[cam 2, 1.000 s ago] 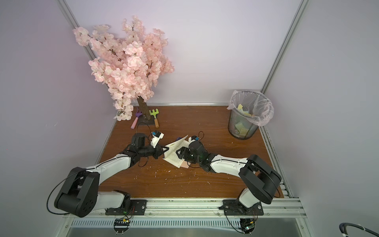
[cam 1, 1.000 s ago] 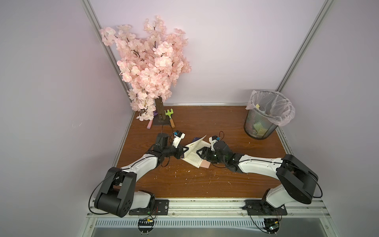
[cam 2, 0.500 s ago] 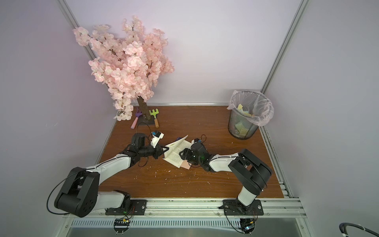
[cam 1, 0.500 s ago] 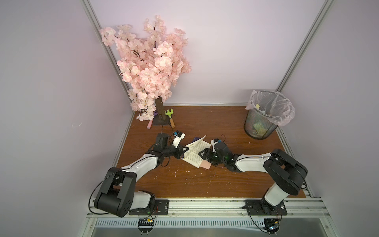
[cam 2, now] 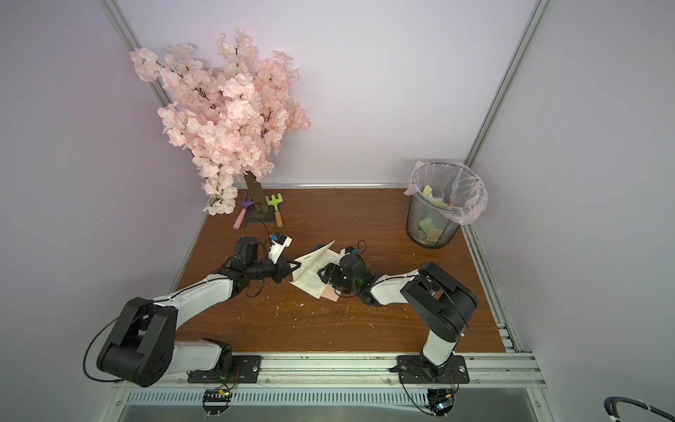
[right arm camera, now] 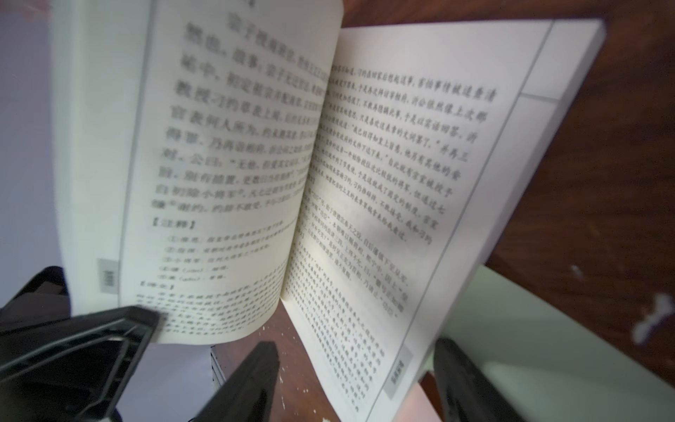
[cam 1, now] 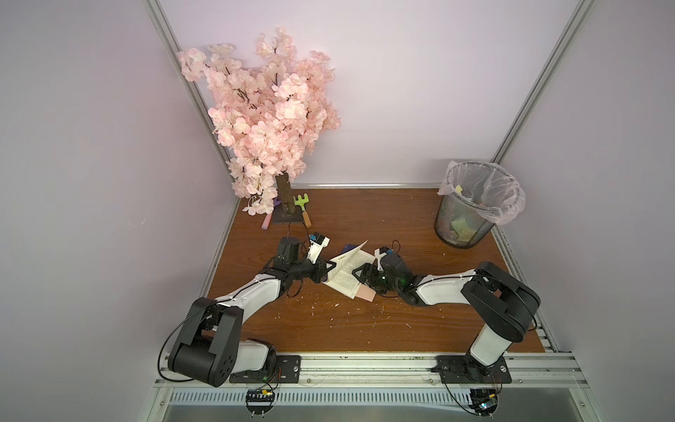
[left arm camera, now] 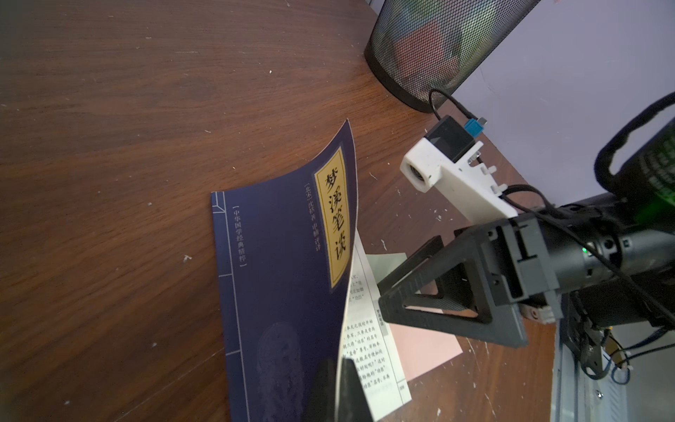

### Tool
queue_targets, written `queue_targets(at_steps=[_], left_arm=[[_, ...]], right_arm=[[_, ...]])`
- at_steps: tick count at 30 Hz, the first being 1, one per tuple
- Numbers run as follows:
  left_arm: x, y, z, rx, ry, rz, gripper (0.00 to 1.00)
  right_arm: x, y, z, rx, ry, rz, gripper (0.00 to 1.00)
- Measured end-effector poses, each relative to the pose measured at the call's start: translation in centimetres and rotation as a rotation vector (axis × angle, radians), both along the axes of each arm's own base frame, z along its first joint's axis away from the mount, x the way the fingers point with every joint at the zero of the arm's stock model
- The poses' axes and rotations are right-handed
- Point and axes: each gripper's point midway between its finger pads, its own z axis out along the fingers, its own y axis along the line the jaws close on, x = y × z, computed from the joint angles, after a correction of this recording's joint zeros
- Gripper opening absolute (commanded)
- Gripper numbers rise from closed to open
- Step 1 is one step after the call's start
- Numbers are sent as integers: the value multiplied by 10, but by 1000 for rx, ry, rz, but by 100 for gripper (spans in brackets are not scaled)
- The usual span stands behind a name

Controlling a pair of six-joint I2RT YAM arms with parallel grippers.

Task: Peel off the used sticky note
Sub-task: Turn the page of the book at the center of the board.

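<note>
With the left gripper (cam 1: 328, 269) clamped on the book's (cam 1: 347, 283) raised cover and the right gripper (cam 1: 362, 276) spread, I'd ease the latter toward 5 o'clock, where the pink sticky note (cam 1: 366, 293) pokes out, nipping only its free edge.

Robotics lab: lilac panels (cam 1: 401, 91) in silver aluminium framing (cam 1: 533, 95) are enclosing a brown wooden tabletop (cam 1: 365, 329); a metal rail (cam 1: 365, 365) along the table's front edge is carrying both black-and-white arms (cam 1: 255, 292).
</note>
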Motion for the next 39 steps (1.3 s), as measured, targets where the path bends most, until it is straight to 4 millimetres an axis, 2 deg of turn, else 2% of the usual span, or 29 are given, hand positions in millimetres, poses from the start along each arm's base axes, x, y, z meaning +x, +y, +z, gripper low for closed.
queue_targets(at_steps=[39], left_arm=[[-4,-1,-9,8,28,-21,4]], right_arm=[[14,18,7,218,33,-45,72]])
